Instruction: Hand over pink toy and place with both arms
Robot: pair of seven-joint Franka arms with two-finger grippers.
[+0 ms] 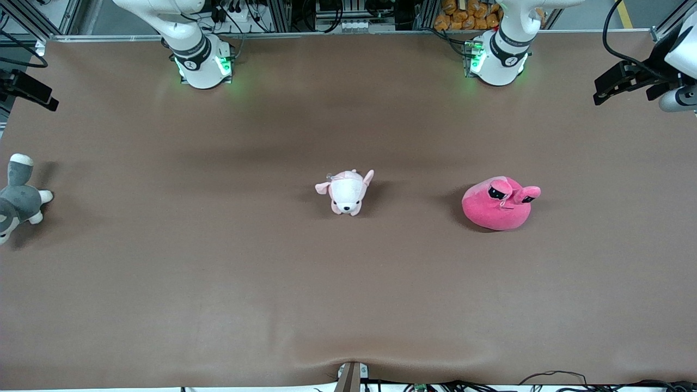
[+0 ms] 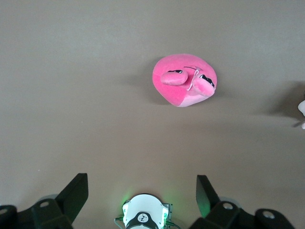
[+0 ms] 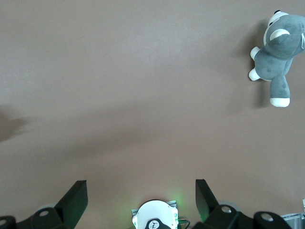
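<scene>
The pink toy (image 1: pixel 498 204) is a hot-pink blob plush with two eye bumps. It lies on the brown table toward the left arm's end, nearer the front camera than the left arm's base (image 1: pixel 498 54). It also shows in the left wrist view (image 2: pixel 183 78). My left gripper (image 2: pixel 140 191) is open and empty, high above its own base, well apart from the toy. My right gripper (image 3: pixel 140 193) is open and empty, high above the right arm's base (image 1: pixel 201 60). Both grippers show in the front view.
A pale pink-and-white puppy plush (image 1: pixel 347 191) lies at the table's middle. A grey-and-white plush (image 1: pixel 19 196) lies at the right arm's end, also in the right wrist view (image 3: pixel 279 57). My black grippers hang over both table ends.
</scene>
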